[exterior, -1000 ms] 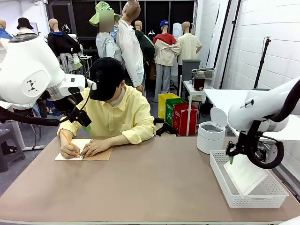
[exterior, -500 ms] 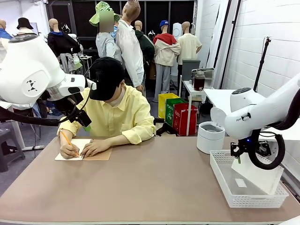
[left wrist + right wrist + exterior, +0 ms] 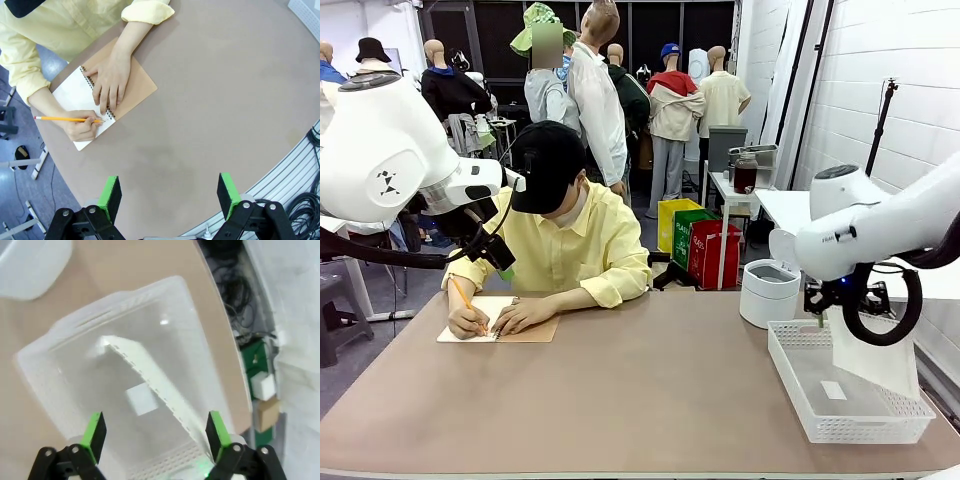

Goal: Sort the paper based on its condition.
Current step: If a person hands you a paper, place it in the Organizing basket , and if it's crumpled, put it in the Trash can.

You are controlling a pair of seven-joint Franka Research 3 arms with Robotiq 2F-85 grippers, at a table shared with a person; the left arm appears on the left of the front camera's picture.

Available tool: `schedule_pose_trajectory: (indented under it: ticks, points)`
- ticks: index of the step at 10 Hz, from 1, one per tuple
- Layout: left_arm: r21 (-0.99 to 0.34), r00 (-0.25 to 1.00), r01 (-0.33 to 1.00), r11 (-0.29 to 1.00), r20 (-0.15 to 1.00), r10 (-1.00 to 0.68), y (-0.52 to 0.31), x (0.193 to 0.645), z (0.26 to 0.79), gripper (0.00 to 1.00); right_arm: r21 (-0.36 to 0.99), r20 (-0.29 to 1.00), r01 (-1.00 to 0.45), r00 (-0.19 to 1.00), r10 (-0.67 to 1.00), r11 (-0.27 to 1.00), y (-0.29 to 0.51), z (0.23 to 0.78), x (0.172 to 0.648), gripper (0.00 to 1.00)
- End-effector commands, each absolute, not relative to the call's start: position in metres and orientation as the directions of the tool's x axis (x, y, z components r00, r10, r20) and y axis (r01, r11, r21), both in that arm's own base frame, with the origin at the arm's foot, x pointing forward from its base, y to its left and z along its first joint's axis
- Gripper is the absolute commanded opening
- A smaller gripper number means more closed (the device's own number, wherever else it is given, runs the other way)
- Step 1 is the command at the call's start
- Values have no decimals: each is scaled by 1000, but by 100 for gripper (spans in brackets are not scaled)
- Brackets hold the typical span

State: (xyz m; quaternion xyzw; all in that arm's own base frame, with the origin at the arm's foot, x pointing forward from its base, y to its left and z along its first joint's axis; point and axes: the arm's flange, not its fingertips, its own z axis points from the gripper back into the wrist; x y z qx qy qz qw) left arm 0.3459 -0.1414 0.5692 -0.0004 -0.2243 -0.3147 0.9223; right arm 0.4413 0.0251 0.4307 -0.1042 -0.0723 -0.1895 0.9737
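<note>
1. Right claw (image 3: 155, 437), released, hangs over the basket (image 3: 860, 428) at the desk's (image 3: 650, 390) 4 o'clock; paper (image 3: 868, 355) leans against its 3 o'clock wall.
2. Left claw (image 3: 169, 192), released, hangs over the desk; a person's hand (image 3: 111, 80) rests on a notebook (image 3: 140, 87) at 10 o'clock.

Left claw (image 3: 169, 182) hangs high over the tabletop (image 3: 215, 100), jaws spread; right claw (image 3: 155, 420), likewise spread, above its right end.

The glossy white, round-jointed left arm (image 3: 380, 150) bears a small black mark and black cables. The right arm (image 3: 880, 225) has a looping black cable (image 3: 917, 300) and a bluish glow, perhaps a status light. The left gripper (image 3: 170, 195) and right gripper (image 3: 154, 434) are black, with green pads (image 3: 111, 195) and silver screws.
</note>
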Motion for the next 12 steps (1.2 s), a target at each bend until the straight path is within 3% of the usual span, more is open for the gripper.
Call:
schedule_pose_trajectory:
  ticks: [1,3,7,8,9,12]
  points:
    - [139,700,582,801,416,-580,-140,346,570,100,77,63,294,952,-299,953,27,451,425,100]
    - [139,700,582,801,416,-580,-140,346,570,100,264,-19,281,958,-286,923,20,447,430,100]
    - [139,700,582,801,416,-580,-140,346,570,100,235,-17,323,945,-328,917,15,425,439,100]
    - [139,700,582,801,416,-580,-140,346,570,100,192,33,344,934,-356,919,14,427,439,100]
    - [139,700,582,801,416,-580,-140,346,570,100,62,82,418,903,-422,906,10,420,442,100]
    - [139,700,582,801,416,-580,-140,346,570,100,-34,149,465,877,-456,884,9,414,446,100]
